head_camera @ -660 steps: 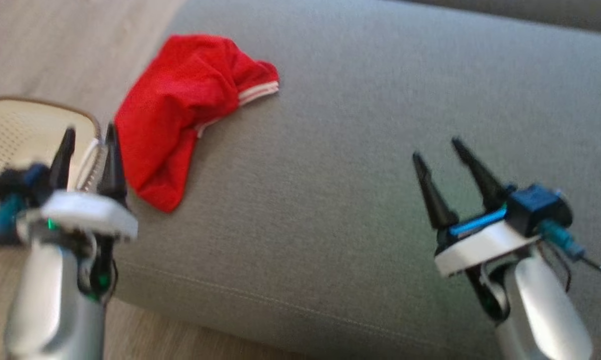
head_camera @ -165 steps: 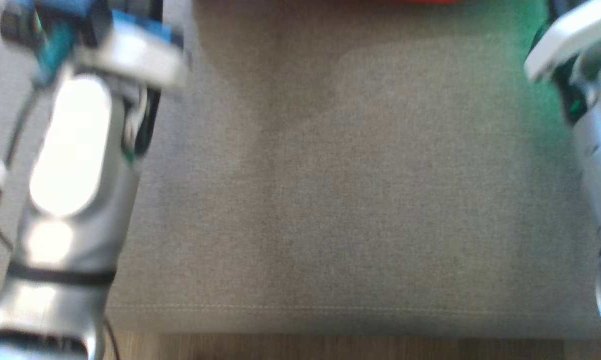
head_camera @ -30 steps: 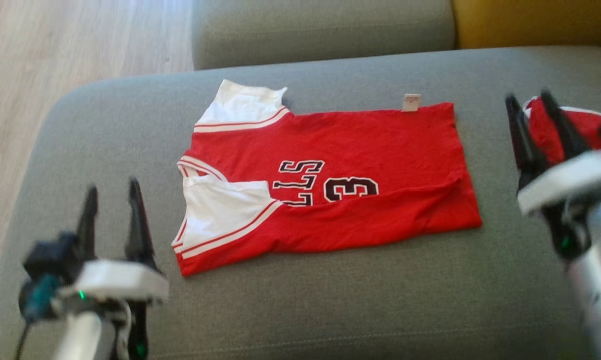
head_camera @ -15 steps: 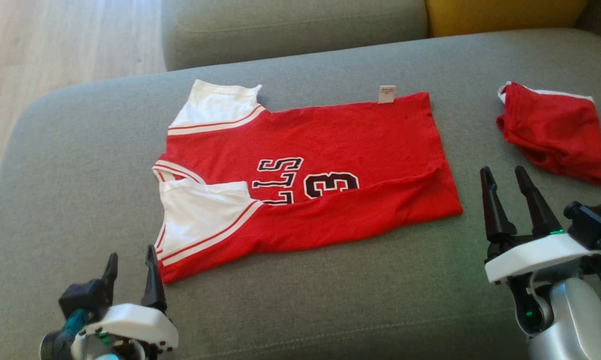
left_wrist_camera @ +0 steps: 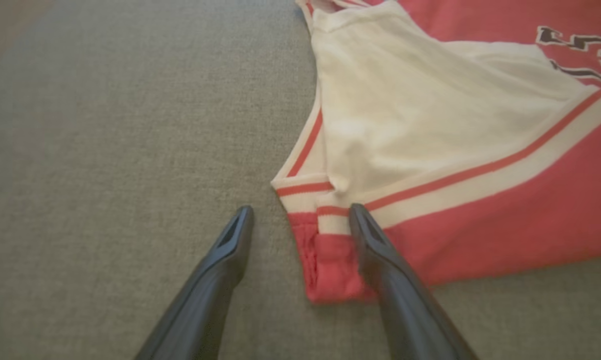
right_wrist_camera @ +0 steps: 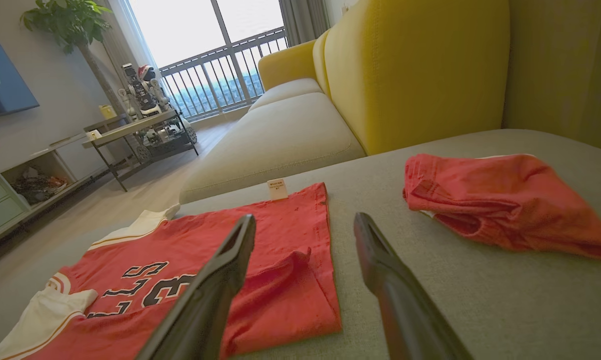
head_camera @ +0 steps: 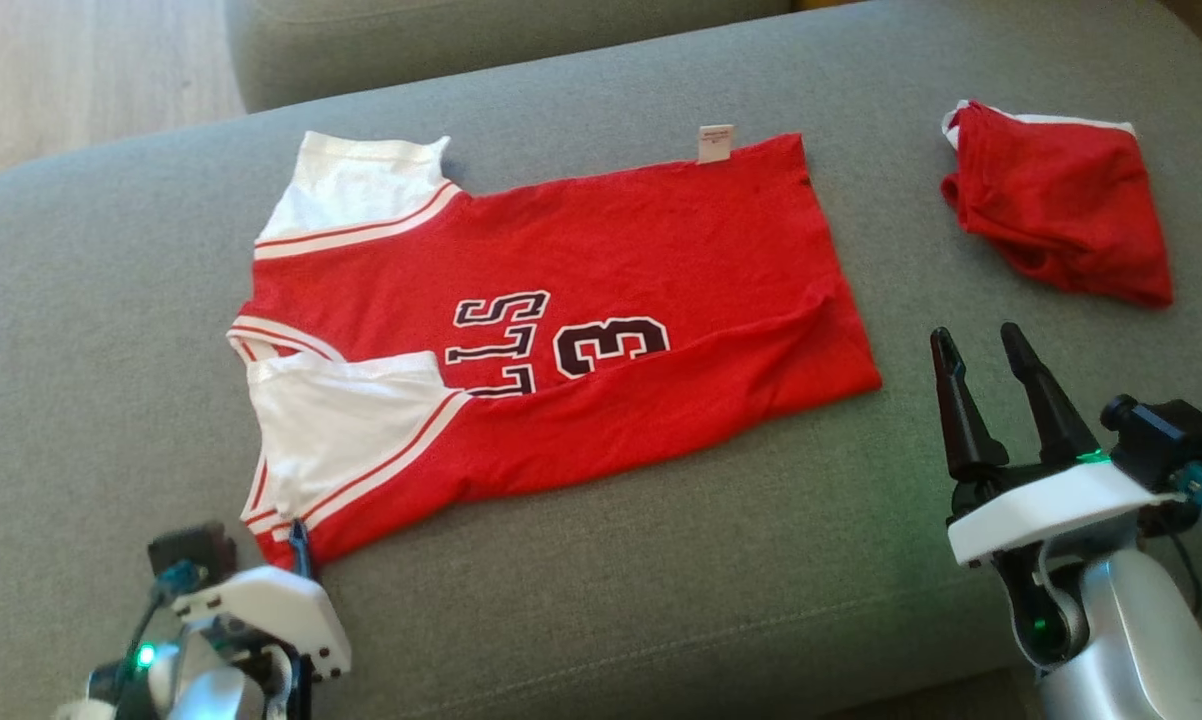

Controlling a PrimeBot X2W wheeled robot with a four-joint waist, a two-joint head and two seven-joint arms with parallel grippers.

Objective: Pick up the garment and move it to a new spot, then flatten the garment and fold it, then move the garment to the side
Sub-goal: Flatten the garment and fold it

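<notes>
Where the jersey lies: the jersey (head_camera: pixel 551 330) is spread on the grey sofa cushion (head_camera: pixel 661 600), in the middle of the head view, well apart from a second red garment (head_camera: pixel 1061 210) bunched at the far right.
Long axis: it runs left to right across your head view, tilted a little, with the right end further from the robot.
Pointing: neck and white shoulders are toward the robot's left and the hem toward its right; the label tab (head_camera: pixel 715 143) sticks out of the far edge.
Near edge: it looks doubled over the print, hiding the lower part of the letters.
Step in hand: folding, I judge, since the cloth is mostly flat.
Left gripper (left_wrist_camera: pixel 300 210): the fingers are spread astride the near shoulder corner, one over red cloth and one over bare cushion, pinching nothing.
Right gripper (head_camera: pixel 974 332): the fingers are spread and empty, near the hem's near corner but clear of it.
Your next move: close the left on that corner, bring the right onto the hem corner, then lift both together so the fold stays straight.
</notes>
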